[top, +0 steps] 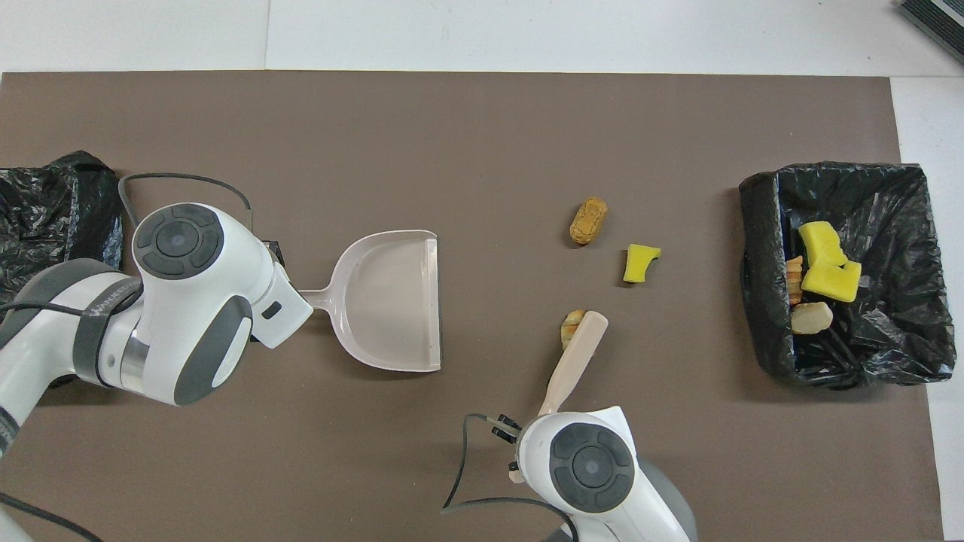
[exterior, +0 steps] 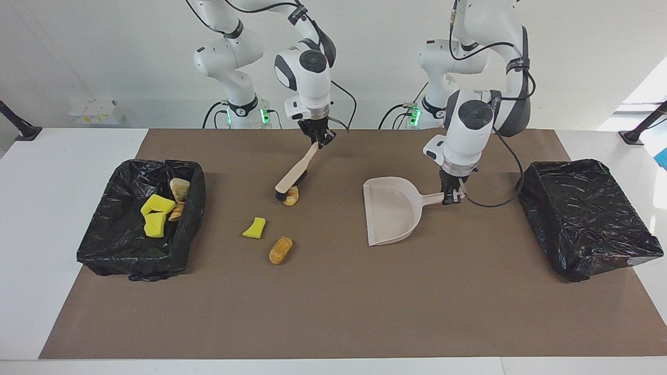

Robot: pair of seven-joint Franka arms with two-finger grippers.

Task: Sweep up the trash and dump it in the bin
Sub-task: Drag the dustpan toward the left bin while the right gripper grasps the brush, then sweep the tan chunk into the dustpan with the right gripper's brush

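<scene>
Right gripper [exterior: 322,141] had its fingers closed on the brush [exterior: 297,173] handle, brush tilted, bristles down against a striped bread piece [exterior: 291,196] on the brown mat [exterior: 333,312]. Left gripper [exterior: 451,197] gripped tight on the dustpan [exterior: 391,211] handle, pan flat on the mat, mouth facing the trash. Yellow sponge chunk [exterior: 254,228] and another bread piece [exterior: 280,250] lay loose, farther from the robots than the brush. More scraps sat in the black-lined bin [exterior: 99,245] at the right arm's end of the bench [exterior: 31,208]. Second bin [exterior: 589,219] at the left arm's end.

Table [exterior: 31,219] bears brown mat [exterior: 333,312], two bins [exterior: 140,219].
</scene>
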